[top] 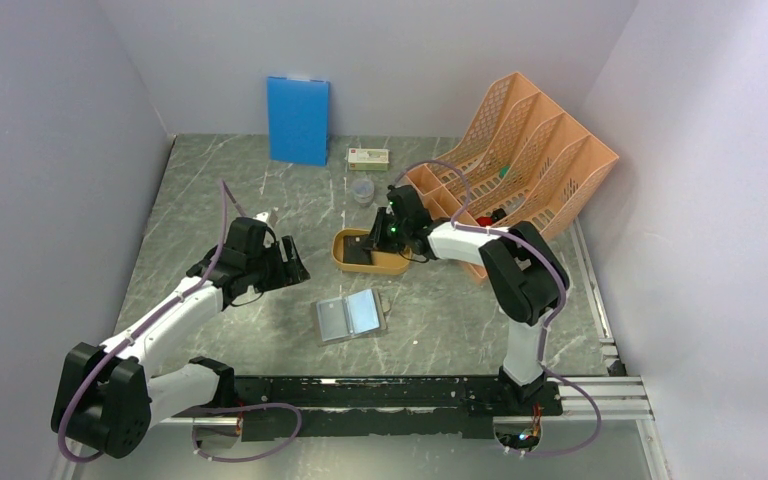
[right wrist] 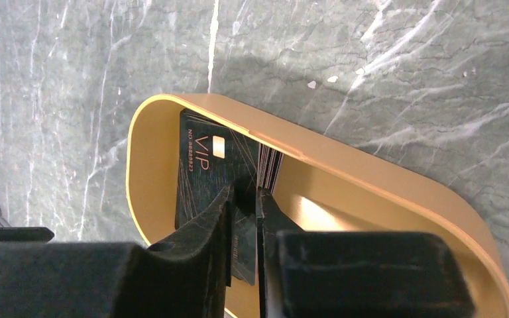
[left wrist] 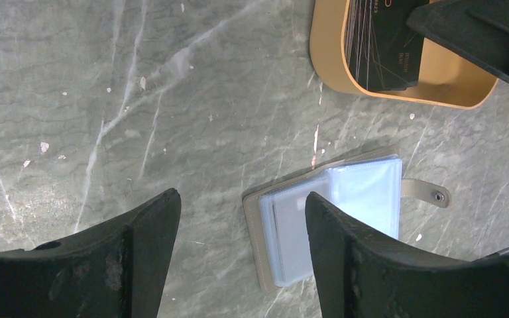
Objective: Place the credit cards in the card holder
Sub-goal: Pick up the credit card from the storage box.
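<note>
The grey card holder (top: pixel 350 316) lies open on the table, its pale blue pockets up; the left wrist view shows it (left wrist: pixel 364 192) with its snap strap (left wrist: pixel 439 196). The black credit cards (right wrist: pixel 205 159) sit stacked in the mustard tray (right wrist: pixel 344 156), at centre in the top view (top: pixel 345 262). My right gripper (right wrist: pixel 244 195) reaches into the tray, its jaws closing on the edge of a black card. It also shows in the top view (top: pixel 380 237). My left gripper (left wrist: pixel 242 195) is open and empty, hovering just left of the card holder (top: pixel 295 268).
A blue board (top: pixel 298 120) leans on the back wall. An orange file rack (top: pixel 520 150) stands at the back right, close behind the right arm. A small box (top: pixel 368 157) and a clear cup (top: pixel 362 190) sit behind the tray.
</note>
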Controlling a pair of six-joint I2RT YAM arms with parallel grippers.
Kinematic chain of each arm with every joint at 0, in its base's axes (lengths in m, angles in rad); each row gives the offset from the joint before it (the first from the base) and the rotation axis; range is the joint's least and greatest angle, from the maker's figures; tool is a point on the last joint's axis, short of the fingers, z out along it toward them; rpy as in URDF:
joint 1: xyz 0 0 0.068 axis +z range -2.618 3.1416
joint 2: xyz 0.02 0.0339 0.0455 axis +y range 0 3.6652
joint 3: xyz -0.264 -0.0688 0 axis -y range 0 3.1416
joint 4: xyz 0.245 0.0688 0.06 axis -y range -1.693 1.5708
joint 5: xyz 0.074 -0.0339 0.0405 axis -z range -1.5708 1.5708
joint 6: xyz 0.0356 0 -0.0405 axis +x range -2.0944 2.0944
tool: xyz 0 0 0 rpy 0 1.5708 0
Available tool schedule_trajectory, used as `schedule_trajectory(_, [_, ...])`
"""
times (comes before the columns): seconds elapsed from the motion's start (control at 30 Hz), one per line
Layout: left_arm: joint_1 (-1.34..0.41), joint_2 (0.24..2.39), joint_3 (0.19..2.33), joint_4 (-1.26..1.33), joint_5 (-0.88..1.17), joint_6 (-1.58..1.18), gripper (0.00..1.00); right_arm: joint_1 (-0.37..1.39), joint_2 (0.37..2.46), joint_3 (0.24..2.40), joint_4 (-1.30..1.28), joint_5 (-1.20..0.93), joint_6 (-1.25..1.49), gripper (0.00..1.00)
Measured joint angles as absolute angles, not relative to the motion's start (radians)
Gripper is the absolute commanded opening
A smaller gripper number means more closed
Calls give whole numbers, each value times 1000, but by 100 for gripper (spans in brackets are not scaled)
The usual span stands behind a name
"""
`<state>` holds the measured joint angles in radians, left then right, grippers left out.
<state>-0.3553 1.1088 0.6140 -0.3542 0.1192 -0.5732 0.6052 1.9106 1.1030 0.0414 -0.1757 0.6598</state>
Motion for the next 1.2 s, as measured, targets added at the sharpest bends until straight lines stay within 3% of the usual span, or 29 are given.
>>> schedule_trajectory(0.2, [-355,1109,614,-354,119,-573,73,584,1892,1061,90,-210,676,0])
schedule_trajectory(1.2, [-355,1113,614,-354,117,-573,73,524,1714,970,44,-292,746,0])
